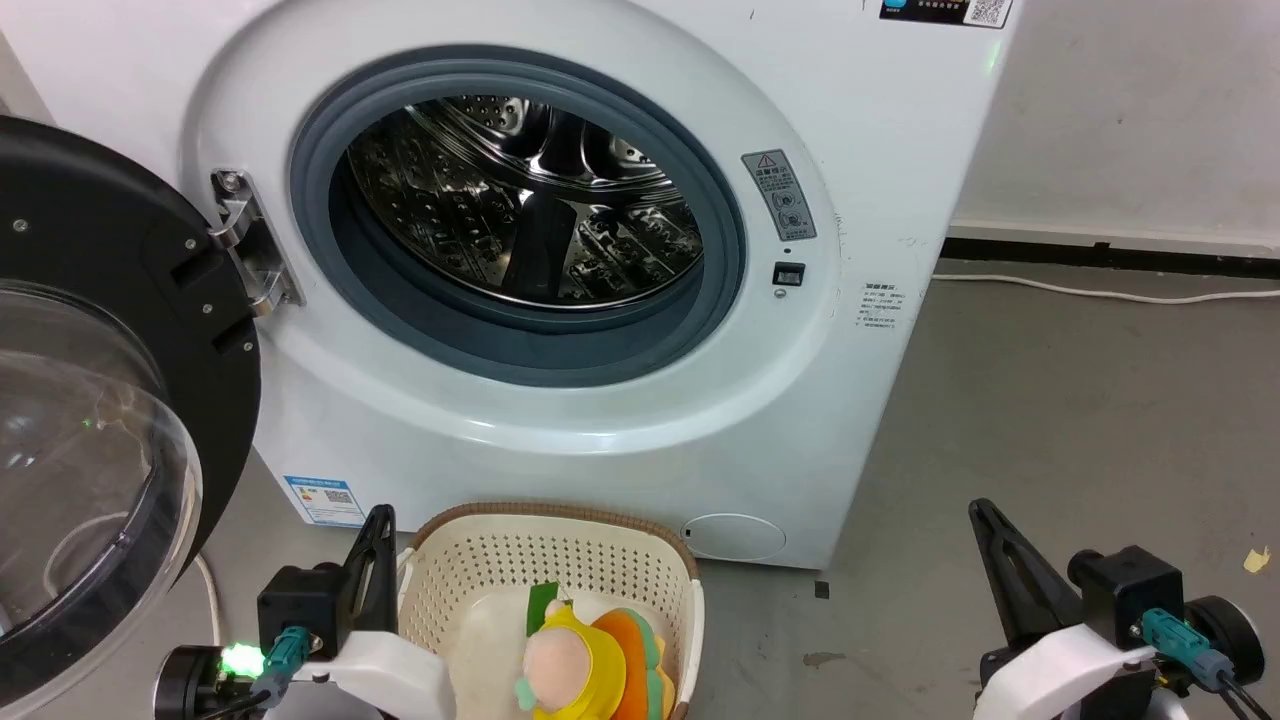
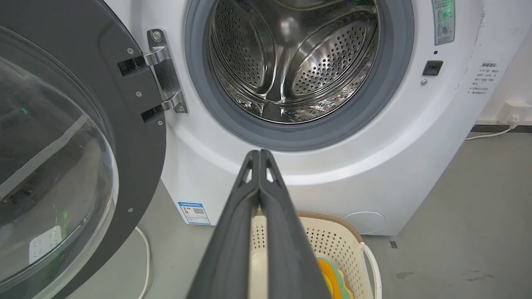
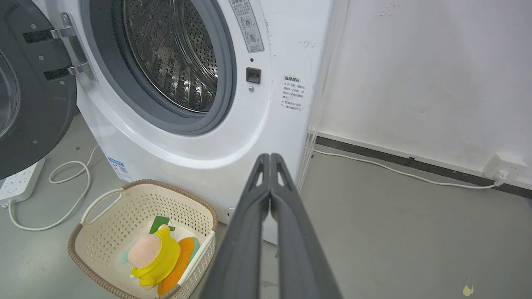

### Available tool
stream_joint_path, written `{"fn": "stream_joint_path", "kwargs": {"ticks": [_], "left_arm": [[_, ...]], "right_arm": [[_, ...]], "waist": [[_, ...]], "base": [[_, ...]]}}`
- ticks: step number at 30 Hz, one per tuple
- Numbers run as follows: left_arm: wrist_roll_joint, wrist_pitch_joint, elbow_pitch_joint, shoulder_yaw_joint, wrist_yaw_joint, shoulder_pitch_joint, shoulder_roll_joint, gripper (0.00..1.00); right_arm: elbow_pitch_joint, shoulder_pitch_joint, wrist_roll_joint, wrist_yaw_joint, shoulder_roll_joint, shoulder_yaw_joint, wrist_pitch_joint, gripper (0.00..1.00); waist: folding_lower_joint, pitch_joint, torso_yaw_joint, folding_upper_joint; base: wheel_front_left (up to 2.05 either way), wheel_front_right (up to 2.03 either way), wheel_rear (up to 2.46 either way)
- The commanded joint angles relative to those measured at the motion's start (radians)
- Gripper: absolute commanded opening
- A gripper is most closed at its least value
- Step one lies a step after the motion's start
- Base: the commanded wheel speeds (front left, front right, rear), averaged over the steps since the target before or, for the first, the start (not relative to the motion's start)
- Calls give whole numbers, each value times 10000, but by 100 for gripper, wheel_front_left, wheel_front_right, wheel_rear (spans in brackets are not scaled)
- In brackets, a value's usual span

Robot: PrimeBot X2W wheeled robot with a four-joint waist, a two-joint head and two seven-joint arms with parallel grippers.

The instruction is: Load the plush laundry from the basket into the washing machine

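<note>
The plush laundry (image 1: 590,665) (image 3: 160,257), pink head, yellow hood, orange and green layers, lies inside the cream basket (image 1: 470,560) (image 3: 104,220) on the floor before the washing machine (image 1: 700,430). Its drum (image 1: 530,200) is empty and the black-rimmed glass door (image 1: 90,450) stands swung open to the left. My left gripper (image 1: 380,515) (image 2: 259,153) is shut, fingers together, just left of the basket's rim. My right gripper (image 1: 980,508) (image 3: 270,157) is also shut and holds nothing, well to the right of the basket over the floor.
A white power strip (image 3: 16,182) with a looped cable (image 3: 68,182) lies on the floor left of the machine. Another cable (image 3: 395,170) runs along the wall base to a socket (image 3: 505,166). Bare grey floor (image 1: 1050,420) stretches to the right.
</note>
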Motion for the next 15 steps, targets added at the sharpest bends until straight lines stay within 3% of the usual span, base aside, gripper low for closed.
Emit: {"fn": "stream_joint_path", "kwargs": {"ticks": [1,6,7,15], "left_arm": [[18,3,-41,5,-55,-154,3,0],[18,3,-41,5,-55,-154,3,0],[0,-3,2,-1,4,3,0,100],[-1,-106,19,-62,14,5,0,100]], "right_arm": [[-35,-116,-74,-7,-2,-16,14,0],[-35,-116,-74,-7,-2,-16,14,0],[-1,2,8,2,0,1,-2,100],[-21,33,101,2,0,-33,-106,100]], "waist": [[0,0,0,0],[0,0,0,0],[0,0,0,0],[0,24,-12,0]], "base": [[0,0,0],[0,0,0],[0,0,0],[0,0,0]]}}
